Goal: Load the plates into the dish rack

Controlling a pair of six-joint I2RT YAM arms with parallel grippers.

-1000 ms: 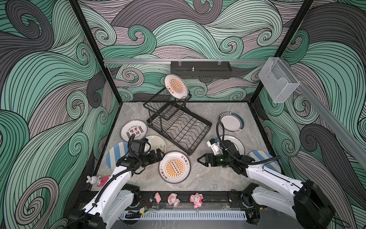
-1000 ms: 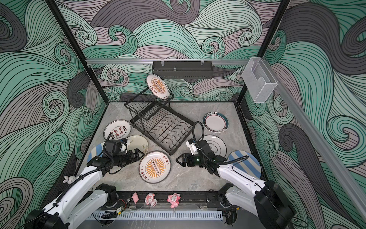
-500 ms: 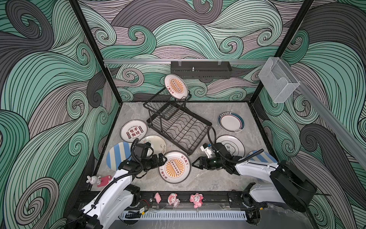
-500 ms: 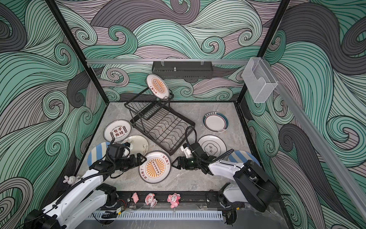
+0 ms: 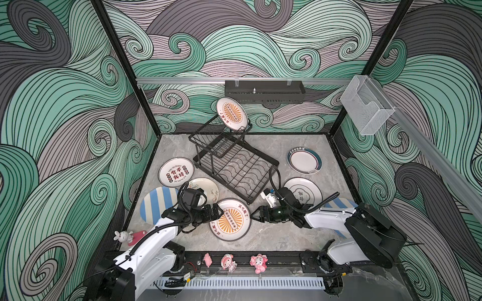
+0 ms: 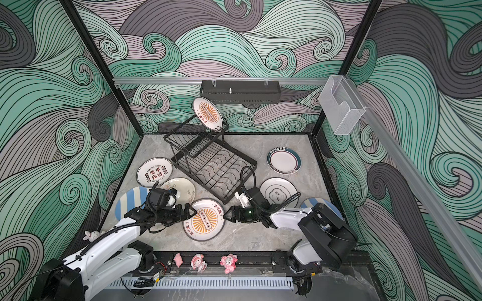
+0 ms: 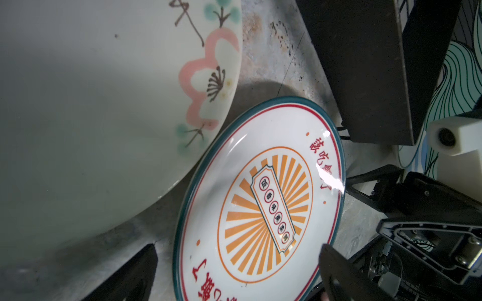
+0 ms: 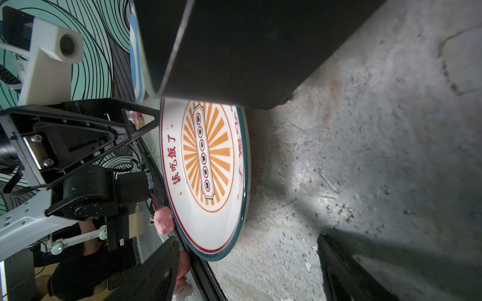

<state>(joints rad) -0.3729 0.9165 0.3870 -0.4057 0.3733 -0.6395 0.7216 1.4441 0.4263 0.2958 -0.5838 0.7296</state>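
One orange-sunburst plate (image 5: 230, 220) lies on the marble surface (image 5: 273, 234) just in front of the dish rack (image 5: 234, 166), between my two arms. My left jaws stand open at its left rim. My right jaws spread wide just beside its right rim, and neither pair grips it. Just beside it lies a cream flowered plate (image 5: 208, 186). A second sunburst plate (image 5: 231, 114) leans tilted on the rack's upper basket.

In both top views the bare floor (image 5: 263, 238) at lower centre, below the sunburst plate (image 5: 230, 220), leaves open passage. The plate's left and right sides are taken by the left gripper (image 5: 218, 210) and the right gripper (image 5: 253, 216). Its upper edge is hemmed in by the cream plate (image 5: 208, 186) and a corner of the dish rack (image 5: 248, 201).
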